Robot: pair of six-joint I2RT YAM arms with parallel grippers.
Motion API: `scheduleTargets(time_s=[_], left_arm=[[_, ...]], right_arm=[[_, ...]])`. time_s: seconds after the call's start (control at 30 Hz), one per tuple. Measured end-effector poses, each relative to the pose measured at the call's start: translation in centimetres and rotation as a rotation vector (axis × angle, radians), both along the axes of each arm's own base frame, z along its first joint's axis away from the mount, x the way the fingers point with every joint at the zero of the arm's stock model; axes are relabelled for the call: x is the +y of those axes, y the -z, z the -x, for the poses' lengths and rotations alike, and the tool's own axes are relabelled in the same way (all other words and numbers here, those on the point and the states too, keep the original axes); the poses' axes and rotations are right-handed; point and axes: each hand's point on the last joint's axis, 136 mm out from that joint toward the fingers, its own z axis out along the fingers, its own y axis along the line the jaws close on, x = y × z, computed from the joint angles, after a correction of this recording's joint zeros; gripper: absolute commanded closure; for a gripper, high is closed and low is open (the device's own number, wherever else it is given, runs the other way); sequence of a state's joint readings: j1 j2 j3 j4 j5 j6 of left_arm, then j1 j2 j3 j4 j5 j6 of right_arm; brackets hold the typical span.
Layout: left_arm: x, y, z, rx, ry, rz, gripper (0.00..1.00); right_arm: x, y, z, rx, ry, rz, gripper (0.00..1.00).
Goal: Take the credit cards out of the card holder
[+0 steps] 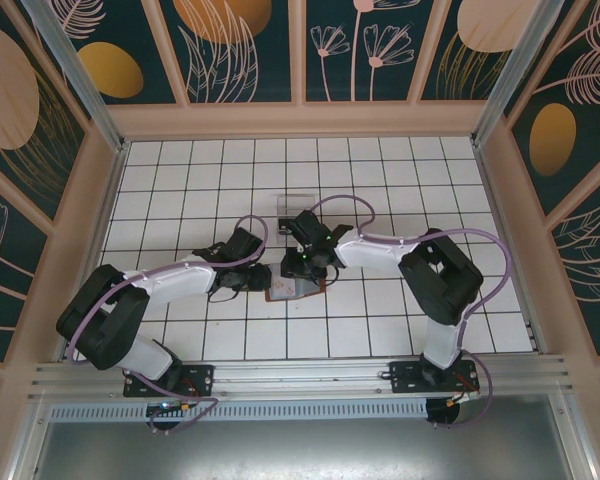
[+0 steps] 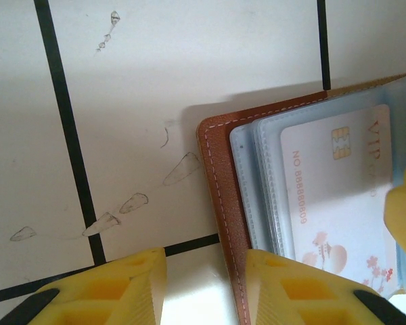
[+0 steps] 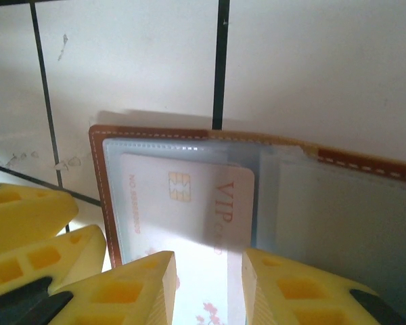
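The holder (image 1: 292,291) lies open and flat on the tiled table (image 1: 180,170), near the middle and a little toward 6 o'clock. From above it is a small reddish-brown patch, largely covered by the two grippers, and a pale card can be made out there.

The wrist views show more. The left wrist view shows the stitched brown edge of the holder (image 2: 220,169) with clear sleeves stacked on it, and in the top sleeve a white card (image 2: 338,196) with a gold chip, a row of digits and "VIP" lettering. The right wrist view shows the same card (image 3: 189,210) inside its sleeve, and the holder's far flap (image 3: 365,168) toward 3 o'clock.

The left gripper (image 1: 252,280) sits at 9 o'clock of the holder. Its jaws (image 2: 206,284) stand apart, with the holder's brown edge running into the gap. The right gripper (image 1: 315,272) sits at 1 o'clock of the holder. Its jaws (image 3: 210,284) are also spread, with the card's near end between them, and they seem to grip nothing, though contact is hard to judge.

A clear tray (image 1: 300,204) lies at 12 o'clock, apart from the holder.
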State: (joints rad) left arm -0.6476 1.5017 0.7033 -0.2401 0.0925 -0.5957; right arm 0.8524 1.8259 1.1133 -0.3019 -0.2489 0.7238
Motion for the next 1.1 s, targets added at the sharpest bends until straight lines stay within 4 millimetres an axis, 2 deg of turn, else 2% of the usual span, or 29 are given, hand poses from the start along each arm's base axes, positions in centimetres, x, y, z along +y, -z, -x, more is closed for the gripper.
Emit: scheduleTargets(time_s=[0.53,1.1], left_arm=[[-0.1,-0.1,0.0,0.004,-0.015,0.012,0.61],[-0.7,-1.0,-0.5,-0.011,-0.010,0.037,0.55]], right_arm=[[0.2,0.8,1.3,0.038,-0.031,-0.049,0.68],[-2.0,0.8,1.0,-0.019,0.003,0.120,0.69]])
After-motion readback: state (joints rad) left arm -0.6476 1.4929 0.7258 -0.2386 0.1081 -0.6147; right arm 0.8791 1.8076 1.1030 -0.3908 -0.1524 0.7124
